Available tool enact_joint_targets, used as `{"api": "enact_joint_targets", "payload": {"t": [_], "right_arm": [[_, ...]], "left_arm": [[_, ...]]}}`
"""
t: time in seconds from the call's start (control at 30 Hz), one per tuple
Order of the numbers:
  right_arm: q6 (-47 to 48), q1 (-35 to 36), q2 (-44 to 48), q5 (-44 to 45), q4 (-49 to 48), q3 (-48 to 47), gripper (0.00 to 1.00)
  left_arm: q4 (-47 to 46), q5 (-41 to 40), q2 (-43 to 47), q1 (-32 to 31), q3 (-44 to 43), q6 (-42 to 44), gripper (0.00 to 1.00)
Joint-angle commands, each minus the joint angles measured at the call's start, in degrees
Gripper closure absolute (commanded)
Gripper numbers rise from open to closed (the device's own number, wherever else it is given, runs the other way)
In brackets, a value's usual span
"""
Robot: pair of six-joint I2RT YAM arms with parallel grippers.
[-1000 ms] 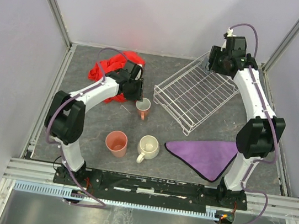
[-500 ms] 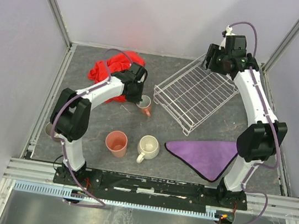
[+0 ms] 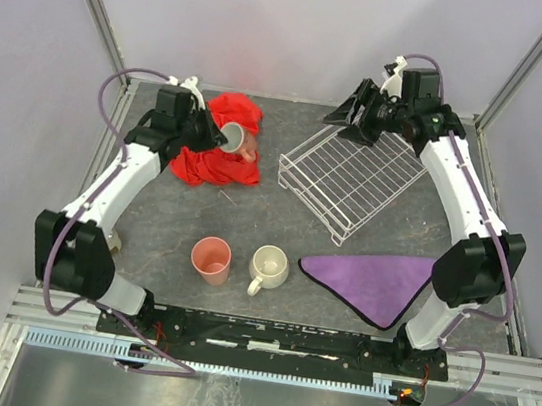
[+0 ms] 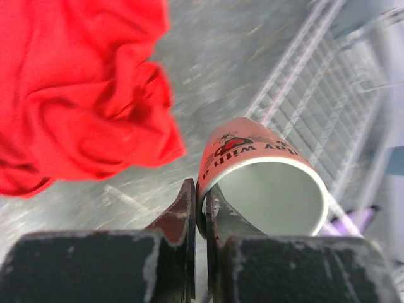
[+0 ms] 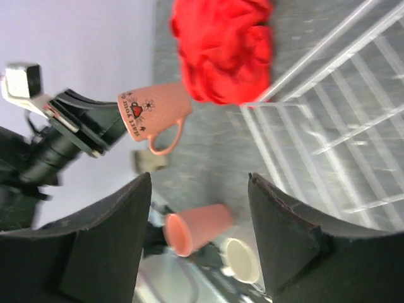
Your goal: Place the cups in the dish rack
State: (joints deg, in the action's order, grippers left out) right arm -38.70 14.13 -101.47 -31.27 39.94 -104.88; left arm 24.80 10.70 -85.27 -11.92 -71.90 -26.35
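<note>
My left gripper [image 3: 222, 136] is shut on the rim of a small orange-and-white mug [image 3: 239, 142], held on its side in the air above the red cloth. In the left wrist view one finger is inside the mug [image 4: 259, 183] and one outside. The white wire dish rack [image 3: 351, 174] stands at the back right. My right gripper [image 3: 359, 114] hovers open and empty over the rack's far left corner. A salmon-pink tumbler [image 3: 211, 259] and a cream handled mug [image 3: 268, 266] stand upright near the front. The right wrist view shows the held mug [image 5: 154, 117], tumbler [image 5: 196, 228] and cream mug [image 5: 243, 260].
A crumpled red cloth [image 3: 219, 155] lies at the back left, under the held mug. A purple cloth [image 3: 372, 278] lies flat at the front right. A small greyish cup [image 5: 150, 163] sits near the left wall. Walls close in the table on three sides.
The left gripper closed on the mug beside the rack, lifted it and swung it back-left over the red cloth. The right gripper moved left and tilted toward the table's middle.
</note>
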Motion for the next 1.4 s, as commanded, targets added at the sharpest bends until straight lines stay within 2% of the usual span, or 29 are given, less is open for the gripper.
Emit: {"api": "enact_joint_targets", "payload": {"t": [0.0, 0.13, 0.23, 0.3, 0.43, 0.63, 0.93, 1.37], "right_arm": [[-25.76, 1.27, 4.53, -16.33, -21.83, 8.40, 0.30], [-46.24, 4.31, 4.38, -20.46, -44.41, 15.69, 0.29], [-59.02, 6.54, 3.43, -19.91, -59.92, 20.56, 0.29], [-63.50, 7.28, 2.85, -19.28, -65.40, 21.93, 0.29], [-67.38, 8.15, 2.36, -18.41, -70.15, 23.51, 0.28], [-69.33, 8.89, 2.32, -17.98, -72.12, 25.53, 0.28], [-68.86, 10.28, 1.16, -18.65, -70.79, 23.99, 0.30], [-66.70, 13.06, -1.75, -16.68, -70.30, 22.21, 0.55]], "left_arm": [[-23.33, 12.83, 5.20, 0.52, 4.21, -14.69, 0.97], [-41.09, 19.12, 2.90, 0.93, 7.37, -27.24, 0.97], [-53.47, 21.55, 1.23, 0.94, 9.94, -37.28, 0.97], [-58.47, 21.90, 0.83, 0.82, 11.07, -42.71, 0.97], [-60.15, 21.56, 1.04, 0.84, 11.50, -43.85, 0.97], [-61.76, 20.77, 2.48, 0.85, 12.82, -44.61, 0.97], [-57.66, 21.15, 3.50, 0.72, 11.47, -39.91, 0.97], [-49.45, 22.36, 4.98, -0.30, 8.83, -29.40, 0.97]]}}
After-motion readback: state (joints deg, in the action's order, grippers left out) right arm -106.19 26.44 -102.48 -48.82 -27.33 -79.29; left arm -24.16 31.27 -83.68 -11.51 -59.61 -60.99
